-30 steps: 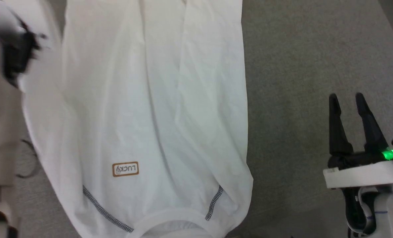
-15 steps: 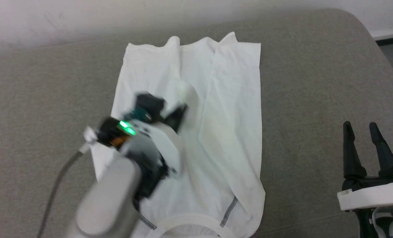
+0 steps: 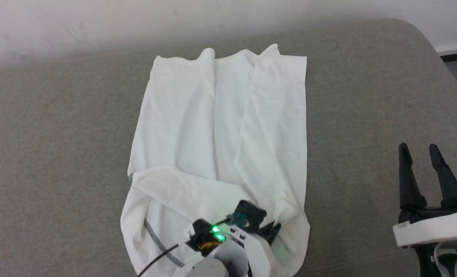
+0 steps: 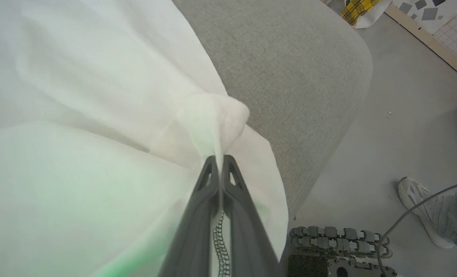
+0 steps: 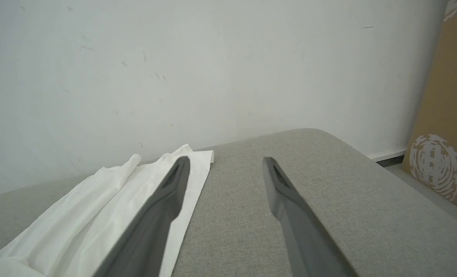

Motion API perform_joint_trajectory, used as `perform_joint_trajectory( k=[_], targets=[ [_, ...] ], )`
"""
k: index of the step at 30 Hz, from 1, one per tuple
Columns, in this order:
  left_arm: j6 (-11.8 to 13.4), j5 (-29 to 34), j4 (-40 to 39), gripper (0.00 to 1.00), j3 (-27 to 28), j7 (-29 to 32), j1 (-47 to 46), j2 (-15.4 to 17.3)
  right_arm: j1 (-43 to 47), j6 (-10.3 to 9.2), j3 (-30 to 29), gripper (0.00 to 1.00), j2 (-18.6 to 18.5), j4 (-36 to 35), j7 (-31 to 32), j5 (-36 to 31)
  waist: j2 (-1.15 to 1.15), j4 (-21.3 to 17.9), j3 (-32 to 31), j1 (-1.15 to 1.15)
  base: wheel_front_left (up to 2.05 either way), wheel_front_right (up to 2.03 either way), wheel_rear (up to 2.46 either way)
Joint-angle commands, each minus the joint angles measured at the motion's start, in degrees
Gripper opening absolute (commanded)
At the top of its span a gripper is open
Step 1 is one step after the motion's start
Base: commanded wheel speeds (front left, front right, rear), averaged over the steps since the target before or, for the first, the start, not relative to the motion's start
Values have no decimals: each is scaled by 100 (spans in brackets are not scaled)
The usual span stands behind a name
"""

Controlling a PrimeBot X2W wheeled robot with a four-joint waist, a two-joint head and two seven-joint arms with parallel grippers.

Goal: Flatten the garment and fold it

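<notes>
The garment [image 3: 220,115], a thin white shirt, lies lengthwise on the grey padded surface [image 3: 367,96], with its hem toward the wall. A fold of it runs across the near part toward my left gripper [image 3: 274,229]. In the left wrist view the left gripper [image 4: 220,158] is shut on a bunched fold of the white garment [image 4: 78,77], with a dark stitched seam [image 4: 220,246] between its fingers. My right gripper [image 3: 419,148] stands open to the right of the shirt, over bare cushion. In the right wrist view the right gripper [image 5: 226,159] holds nothing, and the garment [image 5: 97,200] lies to its left.
A pale wall [image 3: 97,23] runs behind the surface. The cushion's rounded right edge drops to the floor, where a person's shoe [image 4: 421,207] and the robot's tracked base [image 4: 340,234] show. A cardboard box [image 5: 444,115] leans at the far right.
The head camera has shifted between frames. My left gripper has come from the middle of the shirt to its near right part, drawing a fold of fabric across. The right gripper stays open in place.
</notes>
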Motion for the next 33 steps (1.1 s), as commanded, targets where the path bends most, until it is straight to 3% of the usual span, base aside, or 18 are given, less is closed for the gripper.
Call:
perform_joint_trajectory(
  k=[1, 4, 5, 6, 13, 18, 26, 33],
  targets=[
    [-18, 7, 147, 0, -76, -109, 78, -34, 15, -11, -13, 100, 14, -23, 3, -7, 0, -60, 66, 0, 0, 0, 0],
    [-52, -100, 477, 4, -227, -241, 85, -66, 32, -11, -45, 100, 14, -19, -5, 3, 0, -79, 116, 0, 0, 0, 0],
    [-60, -151, 548, 43, -239, -328, 76, -71, 41, -11, -52, 100, 14, -15, -6, 5, 0, -78, 124, 0, 0, 0, 0],
    [-68, -165, 605, 100, -275, -416, 50, -75, 48, -11, -59, 100, 14, -11, -10, 2, 0, -72, 123, 0, 0, 0, 0],
    [-166, -216, 228, 100, -302, -1715, -63, -85, 119, -11, -83, 100, 14, -5, 2, -170, 0, 39, -106, 0, 0, 0, 0],
    [35, -225, -293, 100, 72, -2482, 26, -11, 233, -11, -96, 100, 14, -54, 89, -344, 0, 146, -350, 0, 0, 0, 0],
    [524, -20, -1260, 100, 1684, -2675, 492, 304, 333, -11, -75, 100, 14, -117, 171, -515, 0, 346, -535, 0, 0, 0, 0],
    [618, 168, -1423, 100, 3093, -2677, 974, 362, 335, -11, -36, 100, 14, -30, 207, -585, 0, 608, -522, 0, 0, 0, 0]
  ],
)
